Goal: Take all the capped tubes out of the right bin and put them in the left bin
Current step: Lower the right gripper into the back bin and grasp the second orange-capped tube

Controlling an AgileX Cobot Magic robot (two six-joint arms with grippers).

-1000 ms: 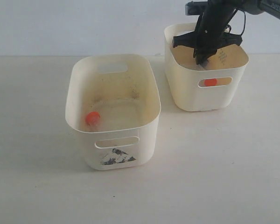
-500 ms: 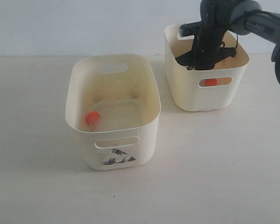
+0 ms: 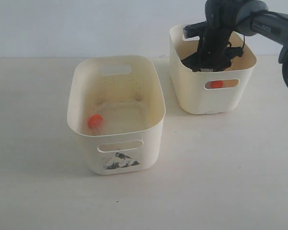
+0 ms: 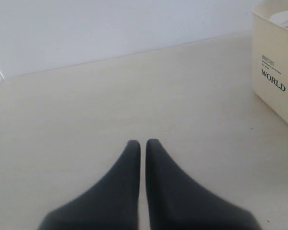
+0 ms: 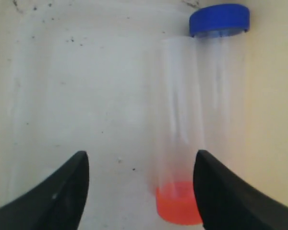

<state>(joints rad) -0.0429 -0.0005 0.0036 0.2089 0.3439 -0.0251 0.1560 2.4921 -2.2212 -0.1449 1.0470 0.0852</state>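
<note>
Surrounding wall: the right bin closes round your right claw on every side, so the only open room is straight up past the rim.
Floor under claw: pale and speckled, bare from the middle of the gap across to one finger.
Right arm: comes in from above the bin's far edge and drops steeply, wrist above the rim.
Right claw state: fingers spread wide, pinching nothing.
Orange-capped tube: lying flat between your fingers, just beside one of them.
Blue-capped tube: flat alongside the orange one, on its outer side and in line with that same finger, cap pointing the opposite way.
In the way: the two tubes lie side by side; you cannot tell whether they touch.
Left claw: fingers pressed together but for a hairline slit, holding nothing, over bare table.
Beside left claw: a cream bin wall lettered WORLD, well apart.
Left bin: well clear of your right claw, with one orange-capped tube in it.
</note>
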